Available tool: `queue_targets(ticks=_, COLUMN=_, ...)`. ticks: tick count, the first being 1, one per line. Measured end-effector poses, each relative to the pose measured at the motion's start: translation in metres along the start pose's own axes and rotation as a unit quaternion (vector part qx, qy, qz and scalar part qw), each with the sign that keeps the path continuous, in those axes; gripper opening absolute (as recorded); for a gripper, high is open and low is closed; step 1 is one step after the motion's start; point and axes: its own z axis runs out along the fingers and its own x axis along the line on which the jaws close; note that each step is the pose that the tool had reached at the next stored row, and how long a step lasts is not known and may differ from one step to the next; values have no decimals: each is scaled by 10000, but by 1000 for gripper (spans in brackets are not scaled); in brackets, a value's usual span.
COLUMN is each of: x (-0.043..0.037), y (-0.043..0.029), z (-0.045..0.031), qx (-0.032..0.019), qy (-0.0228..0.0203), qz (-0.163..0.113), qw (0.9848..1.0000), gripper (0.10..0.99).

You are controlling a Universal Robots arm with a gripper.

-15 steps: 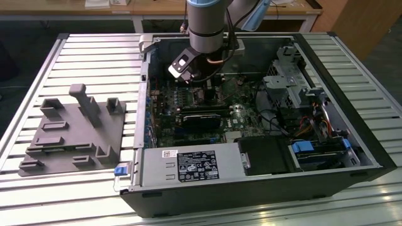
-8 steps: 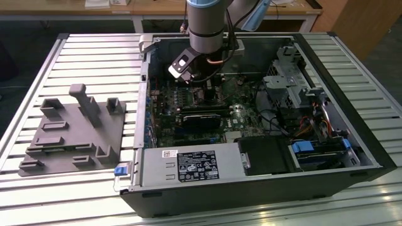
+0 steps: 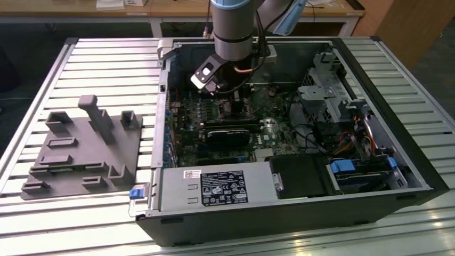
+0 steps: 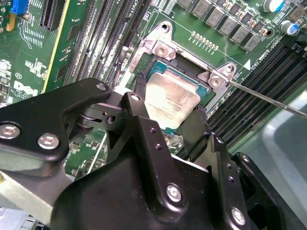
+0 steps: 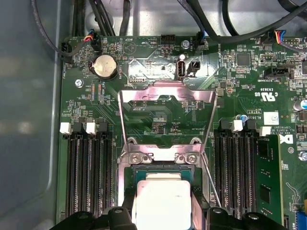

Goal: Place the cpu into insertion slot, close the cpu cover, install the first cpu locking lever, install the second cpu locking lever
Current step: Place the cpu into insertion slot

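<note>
In both wrist views the cpu, a flat square chip with a dull metal top, sits between my gripper's black fingers. My gripper is shut on it. The chip is directly over the insertion slot, close to it; whether it is seated I cannot tell. The cpu cover, a silvery frame with a window, is swung open away from the slot. A thin locking lever rod stands free beside the slot. In the exterior view the gripper reaches down into the computer case.
Long black memory slots flank the socket closely. The open case holds a black card, a power supply and a drive cage. A grey fixture lies on the slatted table at the exterior view's left.
</note>
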Motion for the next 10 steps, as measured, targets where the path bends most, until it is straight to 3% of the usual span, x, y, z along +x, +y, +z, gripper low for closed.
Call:
queue_targets(ticks=9, x=0, y=0, z=2, qx=0, qy=1, qz=0, qw=10000, gripper=549)
queue_targets(ticks=10, x=0, y=0, z=1, qx=0, qy=0, qz=0, qw=10000, gripper=612)
